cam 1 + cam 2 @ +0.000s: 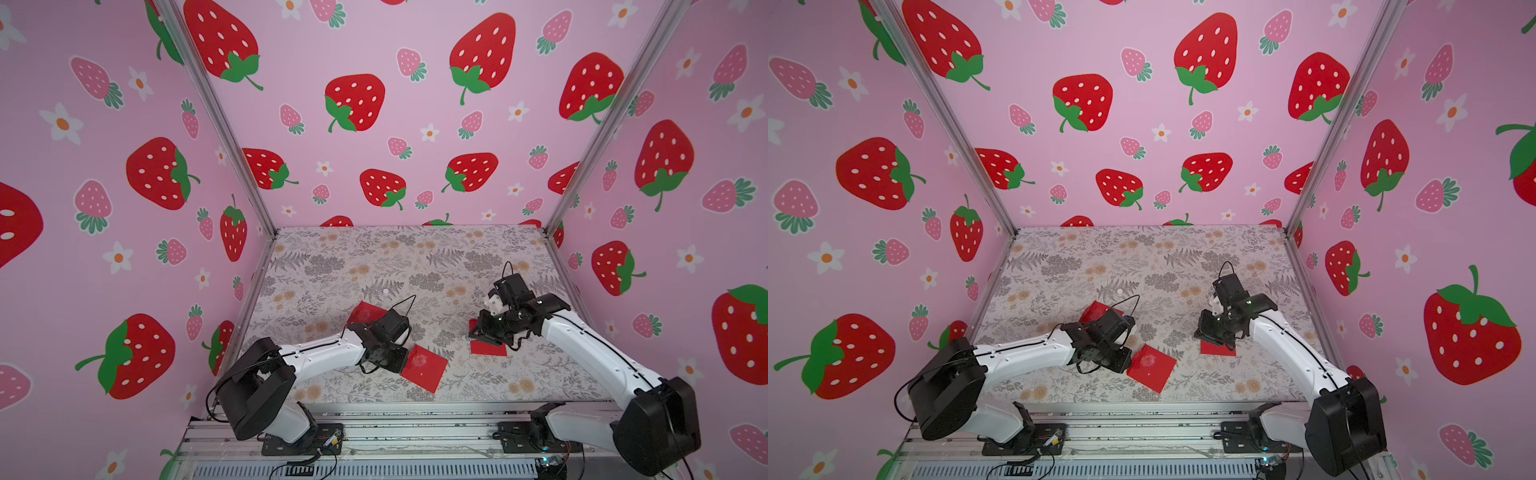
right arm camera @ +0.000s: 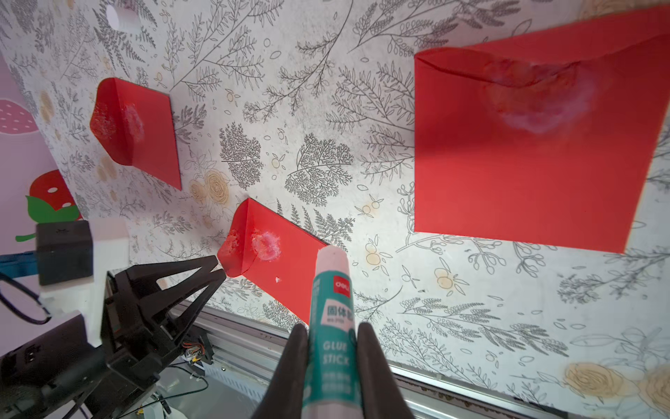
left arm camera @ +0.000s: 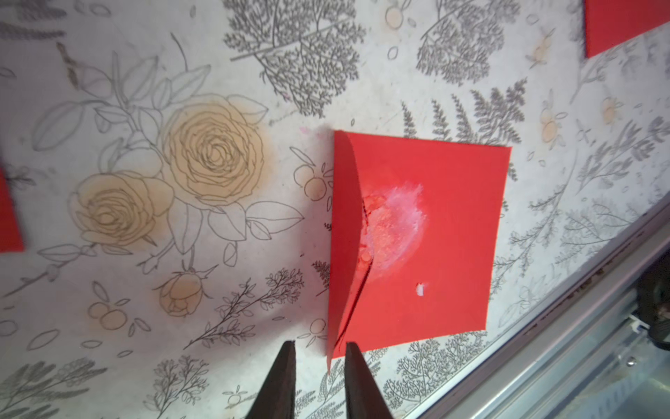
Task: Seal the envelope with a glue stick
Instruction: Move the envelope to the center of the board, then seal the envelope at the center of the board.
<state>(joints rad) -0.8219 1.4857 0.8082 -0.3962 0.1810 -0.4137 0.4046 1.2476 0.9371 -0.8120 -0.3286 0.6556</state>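
Right gripper (image 2: 331,328): clamps your glue stick (image 2: 331,290).
Left gripper (image 3: 319,344): jaws parted, empty.
Risk: your envelope flap (image 3: 344,217) could lift, unpressed.

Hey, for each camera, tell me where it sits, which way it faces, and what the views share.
Top views: high over the near edge, looking down at the table; left arm and right arm show.
Left wrist: on the left arm, looking down at the middle envelope; left gripper shows.
Right wrist: on the right arm, looking across the table; right gripper clamps the glue stick.
Shared: both wrist views show the middle envelope's glue smear.
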